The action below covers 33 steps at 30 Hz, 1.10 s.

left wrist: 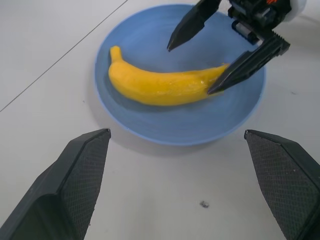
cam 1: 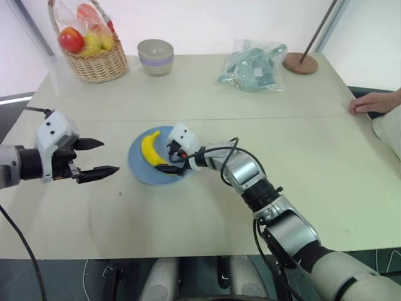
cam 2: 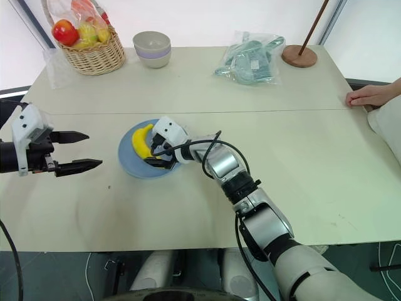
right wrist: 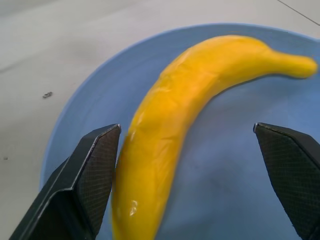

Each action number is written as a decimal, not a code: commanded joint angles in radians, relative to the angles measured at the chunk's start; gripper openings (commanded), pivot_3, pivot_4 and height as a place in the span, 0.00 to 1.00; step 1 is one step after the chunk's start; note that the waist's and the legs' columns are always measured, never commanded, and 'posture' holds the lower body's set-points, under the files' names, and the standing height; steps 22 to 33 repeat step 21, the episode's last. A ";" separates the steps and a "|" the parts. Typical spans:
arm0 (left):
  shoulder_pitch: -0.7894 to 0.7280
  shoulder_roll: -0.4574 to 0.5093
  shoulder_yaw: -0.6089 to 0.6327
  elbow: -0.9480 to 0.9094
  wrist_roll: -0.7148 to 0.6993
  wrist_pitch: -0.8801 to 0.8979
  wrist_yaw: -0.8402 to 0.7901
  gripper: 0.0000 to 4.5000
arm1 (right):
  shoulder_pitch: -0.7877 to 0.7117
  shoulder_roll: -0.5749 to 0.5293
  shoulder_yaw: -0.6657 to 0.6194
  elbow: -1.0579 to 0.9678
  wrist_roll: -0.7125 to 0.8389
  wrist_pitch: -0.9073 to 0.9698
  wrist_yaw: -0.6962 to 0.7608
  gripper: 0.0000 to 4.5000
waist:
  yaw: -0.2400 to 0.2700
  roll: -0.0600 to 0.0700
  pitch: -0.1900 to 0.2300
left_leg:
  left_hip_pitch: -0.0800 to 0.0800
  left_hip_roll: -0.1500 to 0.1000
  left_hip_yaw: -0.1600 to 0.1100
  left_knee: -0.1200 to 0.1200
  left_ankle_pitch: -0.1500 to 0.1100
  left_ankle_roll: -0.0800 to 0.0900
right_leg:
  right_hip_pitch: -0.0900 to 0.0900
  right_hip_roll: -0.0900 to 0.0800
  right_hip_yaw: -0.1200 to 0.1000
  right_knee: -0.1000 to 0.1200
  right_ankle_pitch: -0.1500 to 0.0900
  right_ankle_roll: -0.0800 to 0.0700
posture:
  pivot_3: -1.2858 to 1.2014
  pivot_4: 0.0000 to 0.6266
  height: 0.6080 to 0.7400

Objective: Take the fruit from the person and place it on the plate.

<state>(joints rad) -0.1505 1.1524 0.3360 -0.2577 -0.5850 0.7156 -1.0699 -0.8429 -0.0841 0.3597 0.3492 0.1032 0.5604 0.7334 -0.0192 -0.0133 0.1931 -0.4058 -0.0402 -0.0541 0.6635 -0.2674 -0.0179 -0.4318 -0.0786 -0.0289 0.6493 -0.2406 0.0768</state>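
A pale table (cam 1: pixel 188 94) (a seam running across it) stands before white walls (cam 1: pixel 207 19), brightly lit.

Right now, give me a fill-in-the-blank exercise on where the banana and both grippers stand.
1. The banana lies on the light-blue ____.
2. The right gripper has its fingers ____ on either side of the banana's end.
3. The left gripper hangs with open fingers over the ____, beside the plate.
4. At the back of the table, the wicker basket stands next to a small ____.

Missing words: plate; open; table; bowl
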 commanded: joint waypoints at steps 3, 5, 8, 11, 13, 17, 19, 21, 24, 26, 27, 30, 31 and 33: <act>-0.006 0.007 0.028 -0.019 -0.005 -0.003 -0.007 1.00 | -0.032 -0.086 -0.106 -0.255 0.060 0.120 0.016 0.99 | 0.000 0.000 0.000 | 0.000 0.000 0.000 0.000 0.000 0.000 | 0.000 0.000 0.000 0.000 0.000 0.000 | 0.52 0.24 1.00; -0.007 0.005 0.023 -0.021 -0.010 -0.003 -0.014 1.00 | -0.022 -0.182 -0.154 -0.402 0.098 0.190 0.050 0.99 | 0.001 0.000 0.000 | 0.000 0.000 0.000 0.000 0.000 0.000 | 0.000 0.000 0.000 0.000 0.000 0.000 | 0.52 0.24 1.00; -0.011 0.008 0.014 -0.017 -0.009 -0.009 -0.025 1.00 | 0.000 -0.326 -0.217 -0.565 0.160 0.266 0.105 0.99 | 0.009 0.000 0.000 | -0.002 -0.001 0.000 0.000 0.000 0.000 | -0.001 0.000 -0.001 0.000 0.000 0.000 | 0.52 0.24 1.00; -0.024 0.013 0.004 -0.002 -0.006 -0.019 -0.043 1.00 | 0.073 -0.514 -0.274 -0.693 0.226 0.278 0.222 0.99 | 0.006 0.000 0.000 | -0.001 -0.001 0.000 0.000 0.000 0.001 | 0.000 -0.001 -0.001 -0.002 0.000 0.000 | 0.52 0.24 1.00; -0.035 0.016 -0.004 0.009 0.000 -0.029 -0.056 1.00 | 0.136 -0.627 -0.317 -0.758 0.255 0.250 0.285 0.99 | 0.007 0.000 0.000 | -0.001 0.000 0.000 0.000 -0.001 0.001 | 0.001 -0.001 -0.001 -0.002 0.000 0.000 | 0.52 0.24 1.00; -0.066 0.014 -0.021 0.026 0.004 -0.037 -0.069 1.00 | 0.204 -0.716 -0.439 -0.819 0.355 0.311 0.287 0.99 | -0.001 0.000 0.000 | -0.001 0.001 0.002 0.000 -0.001 0.002 | 0.001 -0.001 -0.001 -0.002 0.000 0.000 | 0.52 0.24 1.00; -0.077 0.012 -0.029 0.031 0.004 -0.042 -0.076 1.00 | 0.224 -0.735 -0.482 -0.830 0.378 0.329 0.263 0.99 | -0.001 0.000 0.000 | 0.000 0.001 0.002 0.000 -0.001 0.002 | 0.001 0.000 -0.001 -0.002 0.000 0.000 | 0.52 0.24 1.00; -0.084 0.008 -0.036 0.037 0.007 -0.049 -0.082 1.00 | 0.231 -0.740 -0.516 -0.833 0.401 0.351 0.234 0.99 | 0.000 0.000 0.000 | 0.001 0.002 0.002 0.000 -0.001 0.002 | 0.001 0.000 -0.001 -0.001 0.000 0.000 | 0.52 0.24 1.00; -0.084 0.008 -0.036 0.037 0.007 -0.049 -0.082 1.00 | 0.231 -0.740 -0.516 -0.833 0.401 0.351 0.234 0.99 | 0.000 0.000 0.000 | 0.001 0.002 0.002 0.000 -0.001 0.002 | 0.001 0.000 -0.001 -0.001 0.000 0.000 | 0.52 0.24 1.00; -0.084 0.008 -0.036 0.037 0.007 -0.049 -0.082 1.00 | 0.231 -0.740 -0.516 -0.833 0.401 0.351 0.234 0.99 | 0.000 0.000 0.000 | 0.001 0.002 0.002 0.000 -0.001 0.002 | 0.001 0.000 -0.001 -0.001 0.000 0.000 | 0.52 0.24 1.00; -0.084 0.008 -0.036 0.037 0.007 -0.049 -0.082 1.00 | 0.231 -0.740 -0.516 -0.833 0.401 0.351 0.234 0.99 | 0.000 0.000 0.000 | 0.001 0.002 0.002 0.000 -0.001 0.002 | 0.001 0.000 -0.001 -0.001 0.000 0.000 | 0.52 0.24 1.00; -0.084 0.008 -0.036 0.037 0.007 -0.049 -0.082 1.00 | 0.231 -0.740 -0.516 -0.833 0.401 0.351 0.234 0.99 | 0.000 0.000 0.000 | 0.001 0.002 0.002 0.000 -0.001 0.002 | 0.001 0.000 -0.001 -0.001 0.000 0.000 | 0.52 0.24 1.00; -0.084 0.008 -0.036 0.037 0.007 -0.049 -0.082 1.00 | 0.231 -0.740 -0.516 -0.833 0.401 0.351 0.234 0.99 | 0.000 0.000 0.000 | 0.001 0.002 0.002 0.000 -0.001 0.002 | 0.001 0.000 -0.001 -0.001 0.000 0.000 | 0.52 0.24 1.00; -0.084 0.008 -0.036 0.037 0.007 -0.049 -0.082 1.00 | 0.231 -0.740 -0.516 -0.833 0.401 0.351 0.234 0.99 | 0.000 0.000 0.000 | 0.001 0.002 0.002 0.000 -0.001 0.002 | 0.001 0.000 -0.001 -0.001 0.000 0.000 | 0.52 0.24 1.00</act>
